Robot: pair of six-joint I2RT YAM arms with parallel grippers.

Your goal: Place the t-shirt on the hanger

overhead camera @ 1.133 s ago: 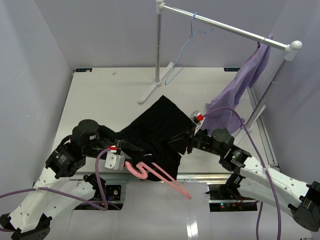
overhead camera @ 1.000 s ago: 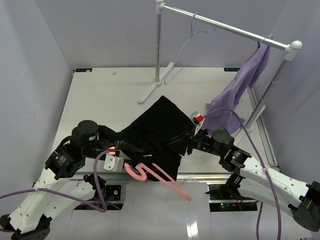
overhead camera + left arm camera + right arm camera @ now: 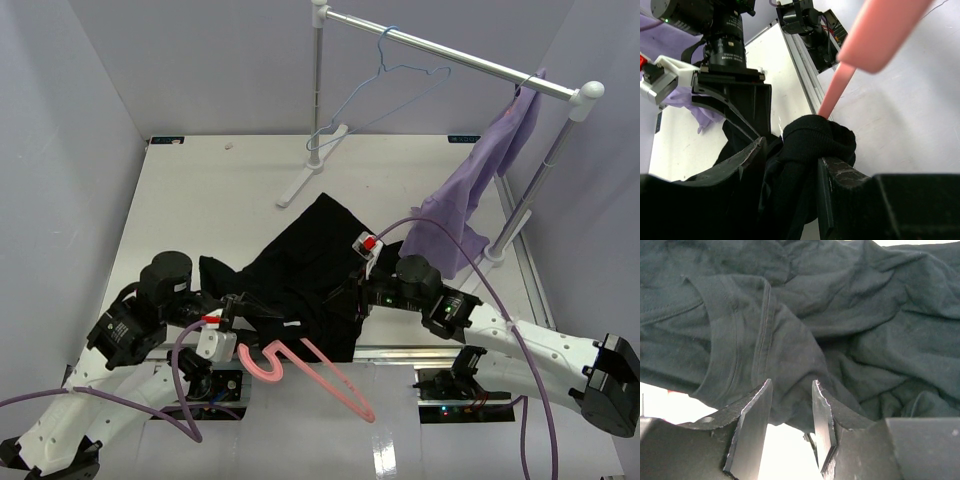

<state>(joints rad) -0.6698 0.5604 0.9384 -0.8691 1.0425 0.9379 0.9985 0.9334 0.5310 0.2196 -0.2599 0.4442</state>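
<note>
T-shirt (image 3: 812, 142) — pinched in left end effector (image 3: 790, 165).

A light-blue wire hanger (image 3: 375, 95) and a lavender garment (image 3: 480, 180) hang from a metal clothes rail (image 3: 450, 55) standing on the white table (image 3: 190, 200).

One arm of the hanger (image 3: 318, 375) is buried under the bunched t-shirt (image 3: 310, 265), its end unseen.

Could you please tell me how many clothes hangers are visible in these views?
2: the pink hanger at the table's near edge, partly under the black t-shirt, and a light-blue wire hanger on the rail. More could be hidden.
</note>
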